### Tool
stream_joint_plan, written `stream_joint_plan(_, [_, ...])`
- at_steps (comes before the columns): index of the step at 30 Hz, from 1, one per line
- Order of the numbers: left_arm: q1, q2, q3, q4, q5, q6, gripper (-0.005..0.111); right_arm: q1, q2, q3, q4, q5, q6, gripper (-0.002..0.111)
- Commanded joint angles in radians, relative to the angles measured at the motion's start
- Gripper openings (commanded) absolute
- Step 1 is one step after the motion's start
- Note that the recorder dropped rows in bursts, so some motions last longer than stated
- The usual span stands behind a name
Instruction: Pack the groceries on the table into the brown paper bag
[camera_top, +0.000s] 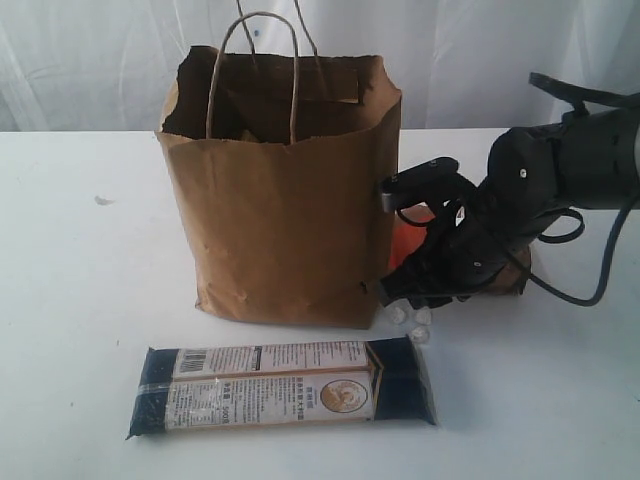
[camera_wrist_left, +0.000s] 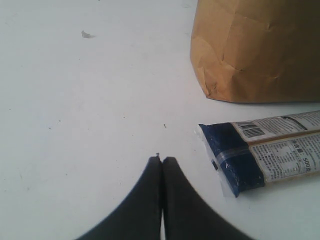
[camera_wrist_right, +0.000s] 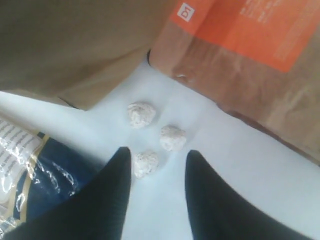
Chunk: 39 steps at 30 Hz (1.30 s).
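The brown paper bag stands upright on the white table, mouth open. In front of it lies the long dark-blue noodle pack. Three tiny wrapped candies lie at the bag's right corner, beside the brown orange-labelled pouch. My right gripper hangs low over them. In the right wrist view it is open, with one candy just inside one fingertip and two more beyond. My left gripper is shut on nothing, near the noodle pack's end.
The bag's wall and the pouch flank the candies closely. A small scrap lies on the table far left. A white curtain hangs behind the table.
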<state>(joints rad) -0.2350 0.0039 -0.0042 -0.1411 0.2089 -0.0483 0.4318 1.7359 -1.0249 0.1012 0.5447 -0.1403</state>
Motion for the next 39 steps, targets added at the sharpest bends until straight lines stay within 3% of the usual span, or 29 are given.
stream_joint_plan(1, [0.002,-0.004,0.004,-0.007,0.001,0.003,0.0,0.004,0.004,0.001,-0.009,-0.007,0.045,0.034])
stream_joint_plan(10, [0.002,-0.004,0.004,-0.007,0.001,0.003,0.0,0.004,0.078,0.001,-0.016,-0.032,0.074,0.034])
stream_joint_plan(17, [0.002,-0.004,0.004,-0.007,0.001,0.003,0.0,0.004,0.109,0.001,-0.124,-0.049,0.168,0.034])
stream_joint_plan(33, [0.002,-0.004,0.004,-0.007,0.001,0.003,0.0,0.004,0.157,0.001,-0.096,-0.11,0.169,0.034])
stream_joint_plan(36, [0.002,-0.004,0.004,-0.007,0.001,0.003,0.0,0.004,0.178,0.001,-0.096,-0.099,0.169,0.033])
stream_joint_plan(39, [0.002,-0.004,0.004,-0.007,0.001,0.003,0.0,0.004,0.178,0.001,-0.096,-0.099,0.169,0.025])
